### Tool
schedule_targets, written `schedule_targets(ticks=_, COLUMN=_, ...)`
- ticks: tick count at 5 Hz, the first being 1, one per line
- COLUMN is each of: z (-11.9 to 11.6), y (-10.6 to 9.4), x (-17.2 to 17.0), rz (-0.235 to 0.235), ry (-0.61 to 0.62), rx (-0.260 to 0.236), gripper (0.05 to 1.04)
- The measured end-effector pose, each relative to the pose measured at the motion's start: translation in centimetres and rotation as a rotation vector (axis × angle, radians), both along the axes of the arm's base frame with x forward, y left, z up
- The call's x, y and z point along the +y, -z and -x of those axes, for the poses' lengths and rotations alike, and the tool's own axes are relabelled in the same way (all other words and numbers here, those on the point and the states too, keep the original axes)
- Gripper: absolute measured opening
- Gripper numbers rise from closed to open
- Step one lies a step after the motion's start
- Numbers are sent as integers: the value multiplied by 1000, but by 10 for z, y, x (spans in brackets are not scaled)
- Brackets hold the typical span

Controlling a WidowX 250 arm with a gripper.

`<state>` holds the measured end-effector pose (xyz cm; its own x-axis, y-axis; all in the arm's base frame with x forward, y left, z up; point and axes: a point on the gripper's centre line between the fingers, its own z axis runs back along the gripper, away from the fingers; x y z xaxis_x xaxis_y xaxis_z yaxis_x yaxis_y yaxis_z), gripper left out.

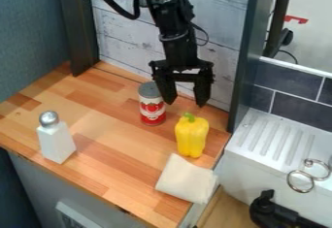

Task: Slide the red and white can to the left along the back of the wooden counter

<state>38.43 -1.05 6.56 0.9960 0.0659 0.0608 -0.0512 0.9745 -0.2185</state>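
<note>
One yellow bell pepper [192,138] stands on a wooden counter [107,137], right of its middle. At twelve o'clock from it, one black gripper [186,104] hangs just above, released, its two fingers spread with nothing between them. One red-and-white can [152,109] with a grey top stands at eleven o'clock, near the left finger. One folded off-white cloth [186,179] lies at six o'clock; one white shaker [56,142] with a silver cap stands at nine. One white sink [243,161] is at three to four o'clock, with two joined metal rings [300,181].
</note>
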Motion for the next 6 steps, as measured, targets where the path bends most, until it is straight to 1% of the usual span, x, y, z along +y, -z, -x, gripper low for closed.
schedule_targets(ticks=1, z=-1, y=6, x=10, rz=14, ry=-31, rx=5, gripper=1007)
schedule_targets(ticks=2, z=1, y=17, x=29, rz=8, ry=-81, rx=35, gripper=1007)
schedule_targets(ticks=3, z=9, y=26, x=49, rz=-39, ry=-95, rx=97, gripper=1007)
schedule_targets(ticks=4, z=26, y=25, x=86, rz=-152, ry=-93, rx=179, gripper=1007)
schedule_targets(ticks=5, z=42, y=21, x=121, rz=-242, ry=-104, rx=250, gripper=1007)
schedule_targets(ticks=6, z=47, y=12, x=151, rz=-292, ry=-114, rx=259, gripper=1007)
